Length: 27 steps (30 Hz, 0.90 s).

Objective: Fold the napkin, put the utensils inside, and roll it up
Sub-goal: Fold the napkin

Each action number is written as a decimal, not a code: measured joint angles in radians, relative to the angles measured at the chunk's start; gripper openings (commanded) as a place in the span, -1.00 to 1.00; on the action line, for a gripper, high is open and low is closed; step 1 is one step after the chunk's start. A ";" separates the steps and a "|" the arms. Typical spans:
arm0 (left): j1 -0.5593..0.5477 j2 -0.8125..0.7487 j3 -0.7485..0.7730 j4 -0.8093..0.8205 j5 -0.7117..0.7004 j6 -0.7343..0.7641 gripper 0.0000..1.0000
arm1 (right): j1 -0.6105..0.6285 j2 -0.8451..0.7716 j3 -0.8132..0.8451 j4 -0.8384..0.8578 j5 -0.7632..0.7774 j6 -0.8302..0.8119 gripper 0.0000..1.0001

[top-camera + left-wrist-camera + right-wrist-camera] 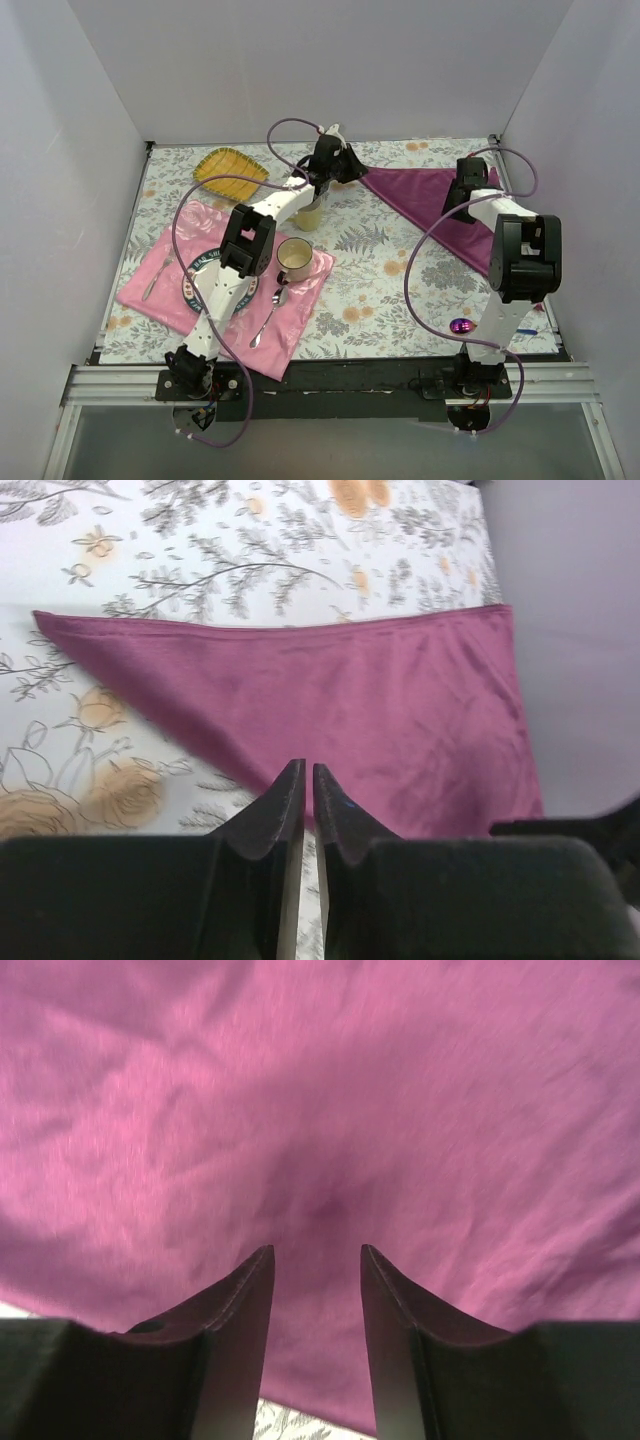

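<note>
The napkin (425, 195) lies as a dark magenta triangle at the back right of the flowered table; it also shows in the left wrist view (380, 710) and fills the right wrist view (320, 1110). My left gripper (350, 166) (308, 768) hovers at the napkin's left corner, its jaws nearly together with napkin and tablecloth showing in the thin slit. My right gripper (458, 205) (316, 1250) hangs open just above the middle of the cloth, with nothing between its fingers. A utensil with a shiny purple head (461, 326) lies by the right arm's base, its handle mostly hidden.
A pink placemat (300, 325) at the front left carries a plate (196, 268), a mug (294, 258), a silver spoon (268, 318) and a fork (152, 278). A yellow dish (230, 165) sits at the back left. A pale cup (308, 214) stands under the left arm. White walls enclose three sides.
</note>
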 measured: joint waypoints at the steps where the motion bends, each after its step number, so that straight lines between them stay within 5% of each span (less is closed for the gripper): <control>1: 0.001 0.028 0.013 0.011 -0.009 0.002 -0.86 | -0.002 -0.008 -0.016 -0.004 -0.019 0.006 -0.14; 11: -0.006 0.101 0.026 0.121 -0.117 0.054 -0.86 | 0.091 0.000 -0.013 0.035 -0.266 0.045 -0.07; 15: -0.006 0.077 -0.004 0.142 -0.123 0.090 -0.60 | 0.152 0.098 0.068 0.154 -0.371 0.126 -0.05; 27: -0.006 -0.288 -0.120 -0.016 -0.122 0.194 -0.39 | 0.198 0.445 0.424 0.392 -0.523 0.397 -0.26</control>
